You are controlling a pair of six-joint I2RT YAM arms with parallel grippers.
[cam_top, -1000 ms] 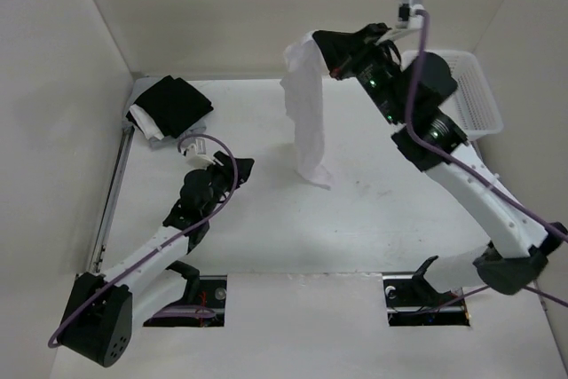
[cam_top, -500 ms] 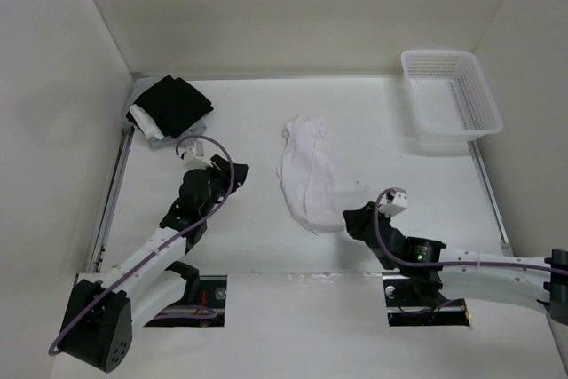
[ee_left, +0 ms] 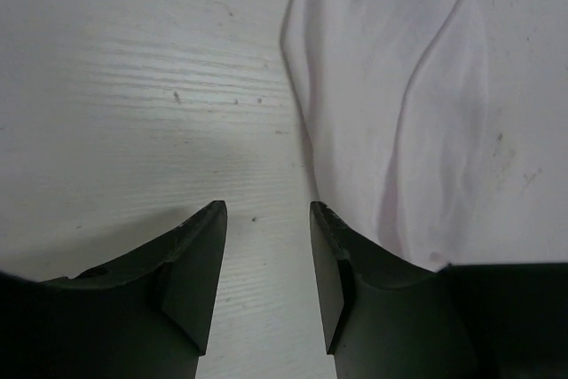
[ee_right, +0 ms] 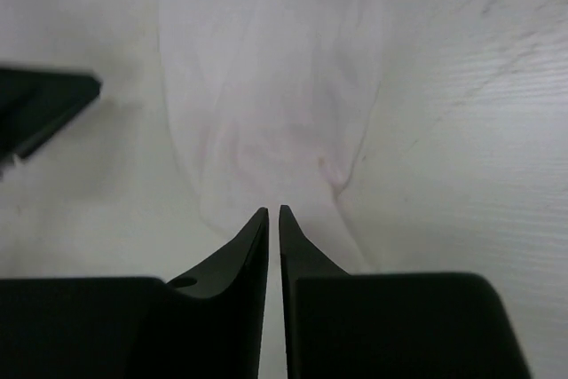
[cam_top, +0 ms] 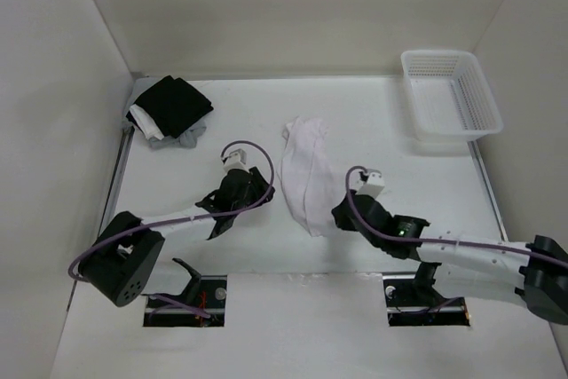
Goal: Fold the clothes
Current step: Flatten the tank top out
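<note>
Garment point(cam_top: 304, 175), centre frame: thin white cloth, matt, soft, with long creases.
Table point(cam_top: 390, 157): white board, matt, with fine grain lines and a few dark specks.
Left gripper point(ee_left: 266, 210) and right gripper point(ee_right: 273, 212): black plastic fingers, smooth and matt.
Right arm point(cam_top: 466, 248), lower right: smooth white plastic shell.
Basket point(cam_top: 451, 95), upper right: white plastic with perforated walls.
Pile point(cam_top: 169, 106), upper left: black, white and grey cloth, matt.
</note>
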